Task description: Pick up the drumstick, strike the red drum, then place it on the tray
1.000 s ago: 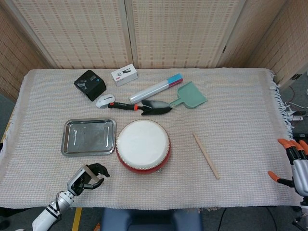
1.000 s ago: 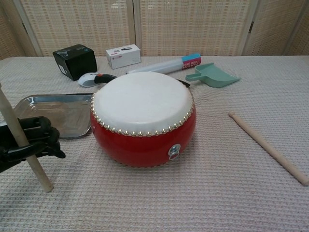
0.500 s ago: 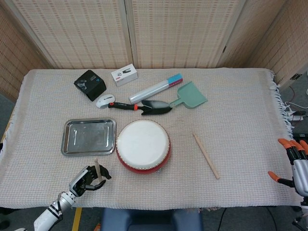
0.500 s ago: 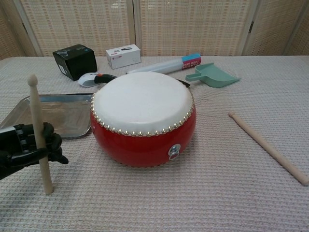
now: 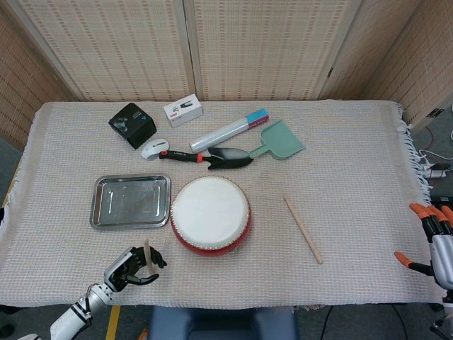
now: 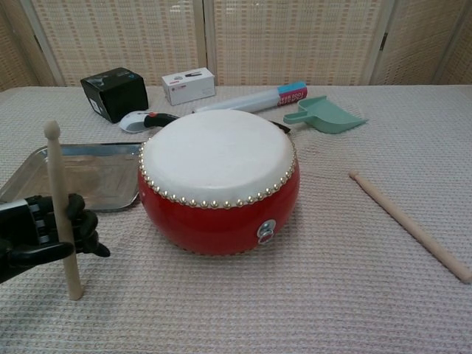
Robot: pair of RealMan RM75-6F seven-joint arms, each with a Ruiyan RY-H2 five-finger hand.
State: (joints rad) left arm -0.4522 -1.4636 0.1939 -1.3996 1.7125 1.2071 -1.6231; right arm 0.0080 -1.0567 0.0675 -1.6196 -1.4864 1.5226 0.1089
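My left hand (image 6: 46, 234) (image 5: 129, 264) grips a wooden drumstick (image 6: 60, 210) (image 5: 146, 249) near the table's front left corner. The stick stands nearly upright, its rounded tip up, a short way left of the red drum (image 6: 219, 178) (image 5: 210, 214). The drum has a white skin and sits at the table's centre. A shiny metal tray (image 6: 94, 174) (image 5: 131, 201) lies just behind my left hand, left of the drum. A second drumstick (image 6: 409, 224) (image 5: 304, 229) lies flat to the drum's right. My right hand (image 5: 437, 239) stays at the far right edge, off the table, fingers apart, holding nothing.
Behind the drum lie a black box (image 5: 132, 124), a white box (image 5: 183, 110), a white mouse-like device (image 5: 153, 149), a black trowel with a red and black handle (image 5: 216, 156), a rolled tube (image 5: 229, 129) and a green dustpan (image 5: 280, 140).
The drumstick in my left hand has swung from a leftward tilt to nearly upright, and the hand has shifted slightly toward the drum. The right hand has not moved.
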